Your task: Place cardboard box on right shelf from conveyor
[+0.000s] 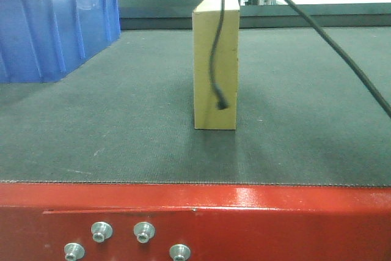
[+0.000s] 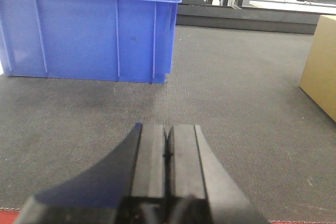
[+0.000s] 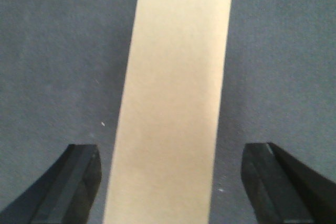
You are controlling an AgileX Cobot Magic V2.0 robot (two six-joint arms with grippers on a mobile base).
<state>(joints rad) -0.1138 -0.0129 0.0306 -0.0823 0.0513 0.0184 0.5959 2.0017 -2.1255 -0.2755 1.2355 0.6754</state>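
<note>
The tan cardboard box stands upright on its narrow end in the middle of the conveyor's dark belt, behind the red front frame. In the right wrist view my right gripper is open and looks straight down on the box's top. One finger is to each side of the box with belt showing in both gaps. My left gripper is shut and empty, low over the belt, with the box off to its right. The right shelf is out of view.
A large blue plastic bin sits on the belt's left rear, straight ahead of the left gripper. Two black cables hang in front of the camera: one crosses the box face, another slants down to the right.
</note>
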